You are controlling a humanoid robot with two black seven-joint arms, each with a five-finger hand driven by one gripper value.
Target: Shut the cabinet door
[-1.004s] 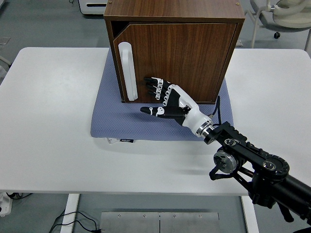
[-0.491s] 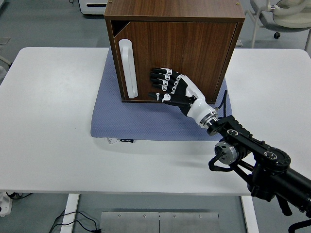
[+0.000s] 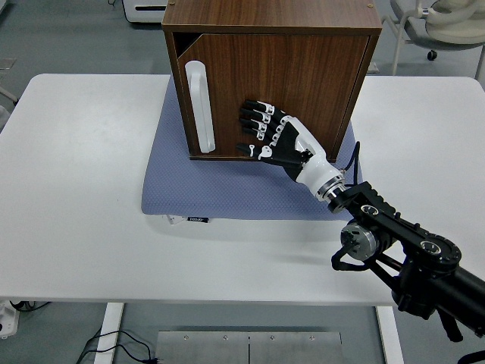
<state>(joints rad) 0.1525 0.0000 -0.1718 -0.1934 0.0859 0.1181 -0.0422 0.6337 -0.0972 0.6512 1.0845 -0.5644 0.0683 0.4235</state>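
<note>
right robot hand fingers spread flat, black arm reaching in from lower right

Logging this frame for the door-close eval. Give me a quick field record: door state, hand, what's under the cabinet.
cabinet: wooden, on the mat
door: nearly shut, thin gap showing at top left
handle: white, vertical, near door's left edge
right hand: fingers spread flat against door, right of handle
left hand: out of view
mat: blue-grey, on white table

This looked like a robotics lab or office test room: a plain white worktop stood on a grey floor, with a wheeled office chair beyond its far right corner and loose cables under its near edge.
</note>
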